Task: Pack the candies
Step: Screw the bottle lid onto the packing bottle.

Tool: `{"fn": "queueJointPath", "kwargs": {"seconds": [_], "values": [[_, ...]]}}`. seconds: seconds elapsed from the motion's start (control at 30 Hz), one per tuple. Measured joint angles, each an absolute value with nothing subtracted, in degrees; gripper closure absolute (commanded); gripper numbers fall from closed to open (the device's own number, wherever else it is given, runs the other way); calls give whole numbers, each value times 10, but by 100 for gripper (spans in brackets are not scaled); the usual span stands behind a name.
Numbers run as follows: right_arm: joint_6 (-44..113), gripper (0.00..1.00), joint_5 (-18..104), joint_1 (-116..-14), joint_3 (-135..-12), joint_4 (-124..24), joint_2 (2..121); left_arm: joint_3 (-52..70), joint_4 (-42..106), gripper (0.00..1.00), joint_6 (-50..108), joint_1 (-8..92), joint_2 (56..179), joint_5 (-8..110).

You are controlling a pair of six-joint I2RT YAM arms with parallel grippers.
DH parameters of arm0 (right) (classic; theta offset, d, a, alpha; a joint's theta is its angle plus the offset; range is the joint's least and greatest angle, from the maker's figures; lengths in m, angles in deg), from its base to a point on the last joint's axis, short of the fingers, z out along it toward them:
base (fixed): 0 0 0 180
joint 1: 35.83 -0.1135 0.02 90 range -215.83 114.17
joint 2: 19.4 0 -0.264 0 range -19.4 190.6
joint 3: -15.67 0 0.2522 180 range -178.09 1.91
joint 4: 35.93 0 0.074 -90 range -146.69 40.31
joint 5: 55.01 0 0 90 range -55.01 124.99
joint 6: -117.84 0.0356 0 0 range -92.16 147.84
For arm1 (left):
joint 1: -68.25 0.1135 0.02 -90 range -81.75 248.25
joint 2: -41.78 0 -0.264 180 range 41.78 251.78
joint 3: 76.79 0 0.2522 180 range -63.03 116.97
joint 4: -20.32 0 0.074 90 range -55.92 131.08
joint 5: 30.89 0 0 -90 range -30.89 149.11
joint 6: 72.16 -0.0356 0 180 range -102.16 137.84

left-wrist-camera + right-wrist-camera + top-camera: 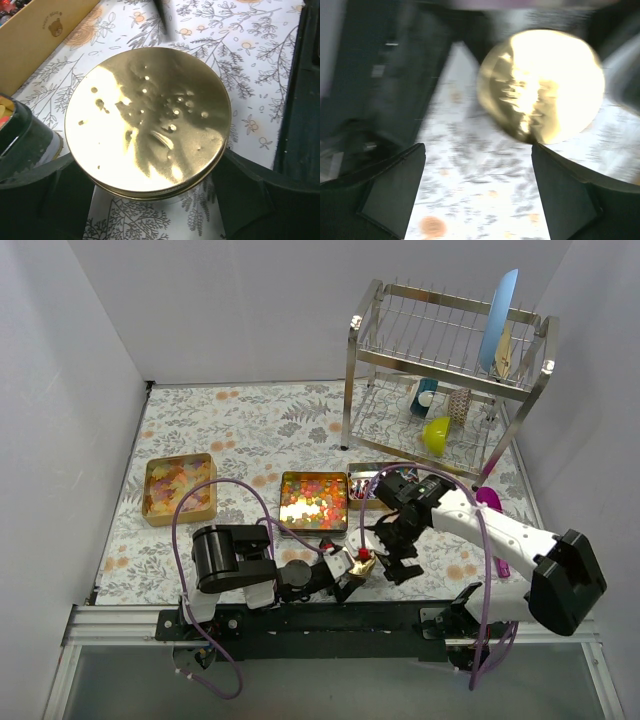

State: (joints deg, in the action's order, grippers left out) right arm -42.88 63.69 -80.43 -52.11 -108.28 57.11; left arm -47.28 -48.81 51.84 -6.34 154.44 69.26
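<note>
My left gripper (pixel 356 567) is clenched on the jar (pixel 150 125) with the shiny gold top. My right gripper (pixel 478 150) is spread wide and holds nothing, just beside that jar. The candies (pixel 313 500) lie in tins (pixel 147 490) farther back on the table, apart from both grippers.

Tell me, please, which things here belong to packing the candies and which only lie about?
For the job: pastel gummies, glossy beads, wrapped pieces, gold lid in the left gripper.
Lying about: dish rack, blue plate, yellow bowl.
</note>
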Motion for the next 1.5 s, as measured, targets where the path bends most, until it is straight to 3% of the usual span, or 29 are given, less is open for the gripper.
{"fn": "queueJointPath", "kwargs": {"seconds": [0.23,0.6,0.97,1.5], "values": [[-403,4,672,-793,-523,-1169,507,-472,-488,100,519,-52,1545,695],[-322,5,678,-803,-600,-1003,663,-472,-488,100,514,-52,1544,695],[-354,6,696,-821,-601,-1019,685,-472,-488,100,512,-54,1544,697],[-369,9,627,-810,-479,-989,543,-471,-488,100,509,-54,1545,692]]}}
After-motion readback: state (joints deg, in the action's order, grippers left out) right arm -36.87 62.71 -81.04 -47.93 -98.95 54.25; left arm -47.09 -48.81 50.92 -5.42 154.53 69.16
